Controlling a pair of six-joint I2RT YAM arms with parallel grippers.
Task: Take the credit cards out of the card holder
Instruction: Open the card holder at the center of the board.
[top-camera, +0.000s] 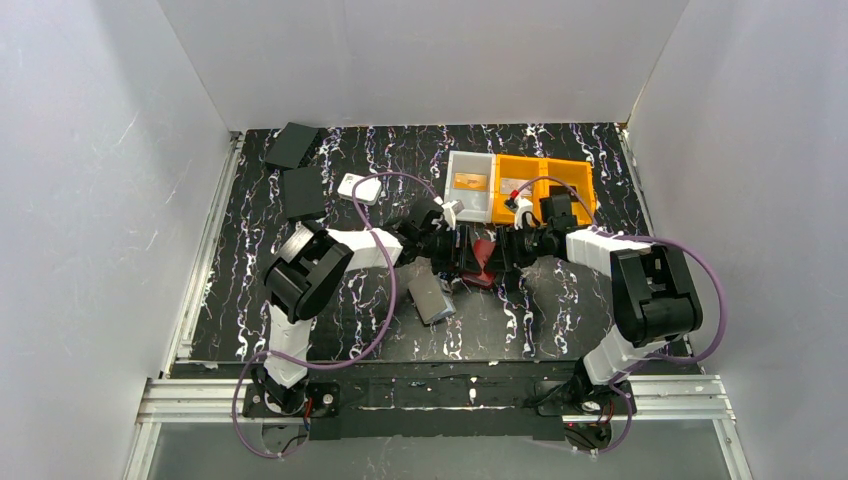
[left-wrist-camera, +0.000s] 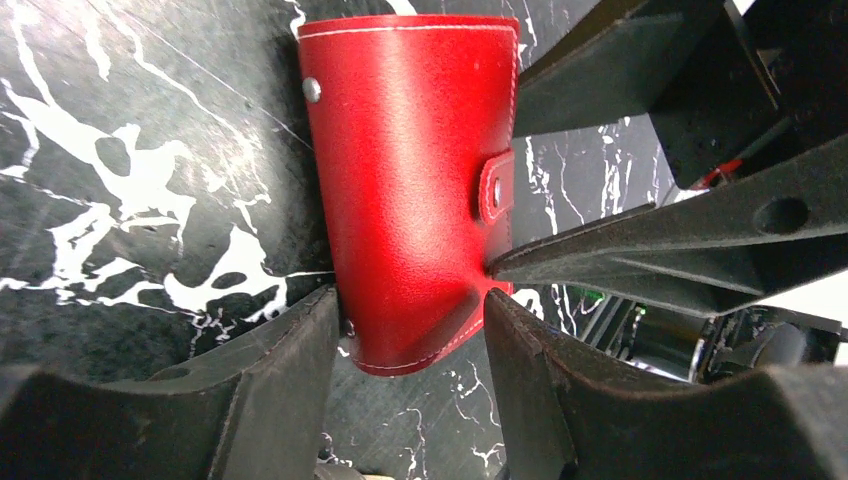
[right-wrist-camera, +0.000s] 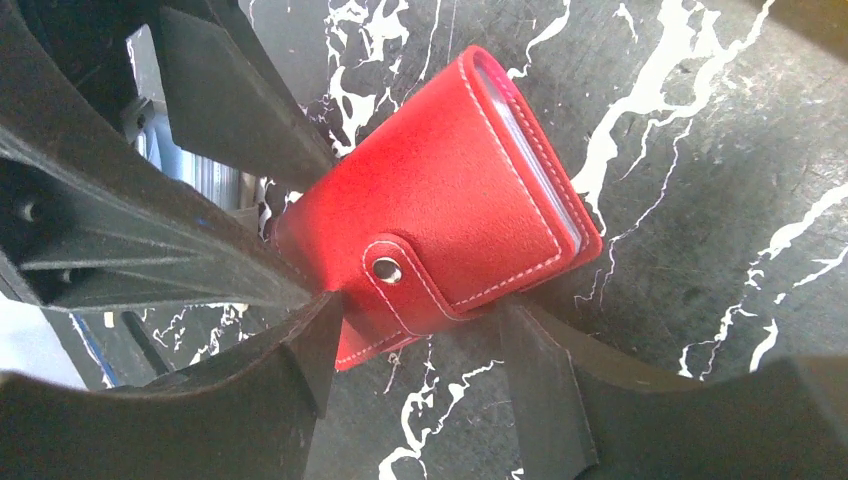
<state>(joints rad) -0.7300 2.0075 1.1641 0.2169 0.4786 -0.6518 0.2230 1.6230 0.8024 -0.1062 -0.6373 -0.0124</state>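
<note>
left pincer (left-wrist-camera: 412, 300): clenched on the near end of the card holder (left-wrist-camera: 410, 180), one finger on each long edge
card holder: held tilted, red cover up, directly between the two pincers, which straddle it from opposite ends
snap tab (right-wrist-camera: 388, 268): fastened, sits just inside the right pincer's fingertips
right pincer (right-wrist-camera: 415, 310): clenched on the holder too, at the tab corner
credit cards: none out of the holder. Only clear sleeve edges show on the side away from the right pincer, and no card can be made out in them
step: looks like securing the holder; opening not yet begun
next: likely one pincer pins the body while the other lets go and lifts the tab off its snap. That needs a fingertip under the tab edge and a short pull
edges: a right-pincer finger touches the holder just beside a left-pincer fingertip, so the fingers are crowded and could clash
room: grey case (top-camera: 432, 298) near the left pincer's near side; pale tray (top-camera: 470, 157) and orange bin (top-camera: 545, 160) beyond both; bare table near-side of the right pincer
</note>
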